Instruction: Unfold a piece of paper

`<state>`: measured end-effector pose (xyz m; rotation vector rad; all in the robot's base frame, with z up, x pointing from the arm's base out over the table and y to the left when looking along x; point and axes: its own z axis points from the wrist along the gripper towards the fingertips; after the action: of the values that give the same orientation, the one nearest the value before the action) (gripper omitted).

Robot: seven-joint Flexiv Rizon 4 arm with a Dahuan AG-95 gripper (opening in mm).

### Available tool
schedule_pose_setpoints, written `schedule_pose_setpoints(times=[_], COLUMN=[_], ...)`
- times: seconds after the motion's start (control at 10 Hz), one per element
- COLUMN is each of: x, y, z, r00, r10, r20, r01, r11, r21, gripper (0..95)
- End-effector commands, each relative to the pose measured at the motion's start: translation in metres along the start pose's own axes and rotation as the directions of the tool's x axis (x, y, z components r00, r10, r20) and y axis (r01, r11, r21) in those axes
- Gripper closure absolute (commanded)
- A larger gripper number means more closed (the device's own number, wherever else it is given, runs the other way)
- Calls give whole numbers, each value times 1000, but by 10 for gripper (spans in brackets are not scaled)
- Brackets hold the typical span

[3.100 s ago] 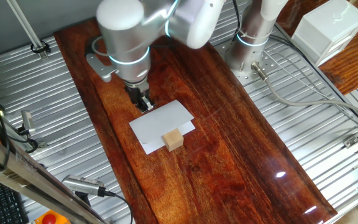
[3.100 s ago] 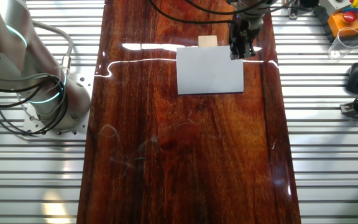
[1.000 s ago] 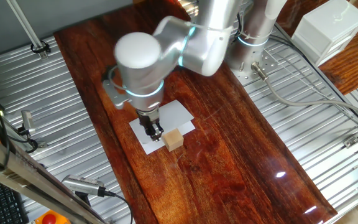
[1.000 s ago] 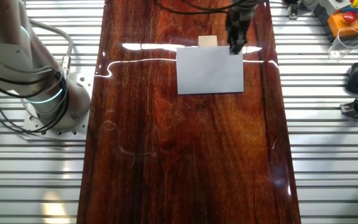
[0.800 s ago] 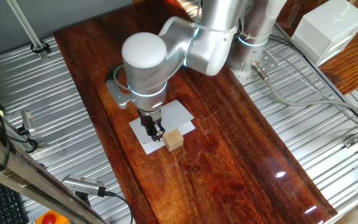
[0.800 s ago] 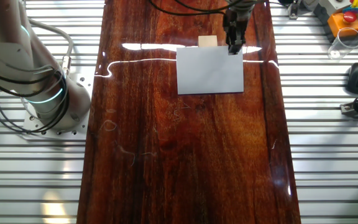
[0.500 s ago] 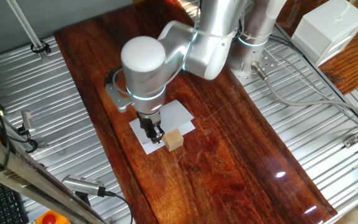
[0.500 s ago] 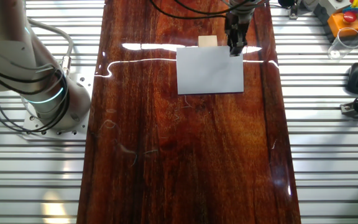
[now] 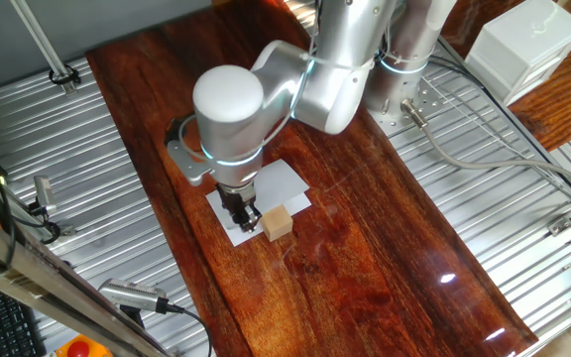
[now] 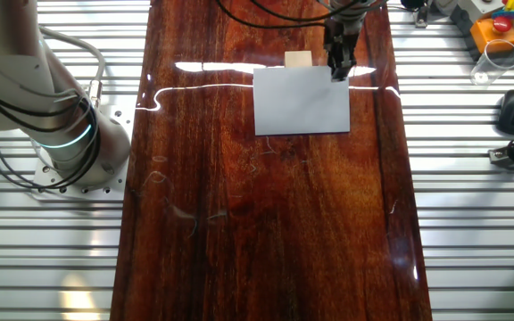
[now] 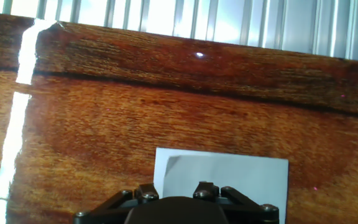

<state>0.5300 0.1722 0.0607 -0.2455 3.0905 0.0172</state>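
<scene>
The piece of paper lies folded flat on the dark wooden board; it also shows in the other fixed view and in the hand view. A small tan wooden cube stands at one of the paper's edges and shows in the other fixed view too. My gripper points down at the paper's corner beside the cube, low over it. The other fixed view shows the gripper at the paper's far right corner. The hand view shows the gripper's two fingers apart at the bottom edge, over the paper.
A white boxy block sits at the back right off the board. The arm's base stands at the board's far edge, with cables running right. Ribbed metal table flanks the board on both sides.
Since three seconds ago the gripper has moved along the paper's edge to the corner beside the cube. Over the last second it has barely moved. The paper and cube have not moved.
</scene>
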Motion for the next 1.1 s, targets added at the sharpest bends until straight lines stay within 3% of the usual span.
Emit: schedule_pose_setpoints(times=[0.1, 0.2, 0.3, 1.1], x=[-1, -1, 0, 18], y=[-1, -2, -3, -34], z=[-1, -1, -2, -23], r00=[1000, 1000, 1000, 995], r10=[-16, -19, -24, -95], r20=[-4, -6, -7, -29], r01=[16, 19, 24, 96], r11=[1000, 1000, 1000, 995], r21=[11, 12, 12, 5], gripper=[760, 760, 950, 950])
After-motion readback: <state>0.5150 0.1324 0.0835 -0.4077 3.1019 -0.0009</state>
